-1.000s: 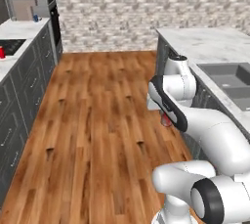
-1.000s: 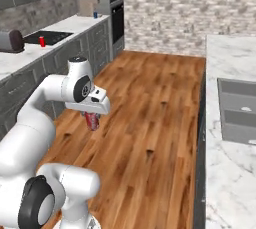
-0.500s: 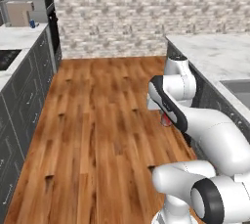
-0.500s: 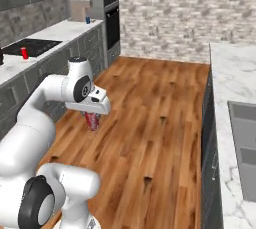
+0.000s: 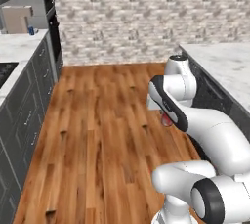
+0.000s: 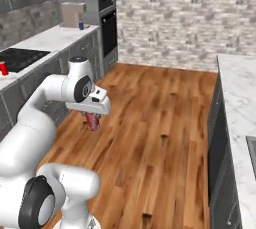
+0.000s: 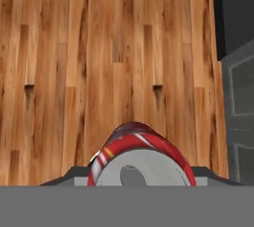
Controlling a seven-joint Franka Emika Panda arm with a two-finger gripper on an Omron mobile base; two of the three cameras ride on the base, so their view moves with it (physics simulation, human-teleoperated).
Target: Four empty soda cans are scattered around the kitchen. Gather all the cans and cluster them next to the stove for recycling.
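My gripper [image 6: 93,118] hangs over the wooden floor, shut on a red soda can [image 6: 92,121] that points downward. From the left base view the same red can [image 5: 167,119] peeks out under the white hand. In the hand view its silvery end and red side [image 7: 141,157] sit between the fingertips. The black stove [image 6: 22,59] lies in the left counter, with another red can [image 6: 3,68] standing beside it at the frame edge. A corner of the stove [image 5: 5,71] shows at far left. A blue can [image 6: 81,24] stands by the tan toaster [image 6: 71,14] at the counter's far end.
Grey cabinets run under the left counter [image 5: 19,47], and a black wall oven [image 6: 107,4] stands beyond it. A marble counter [image 5: 224,61] on dark cabinets lines the right side. A stone wall closes the far end. Open wooden floor [image 5: 102,120] stretches ahead.
The whole picture has shifted, so the camera has moved with the base: the sink on the right has left view and the left counter stands nearer. The red can stays in the gripper.
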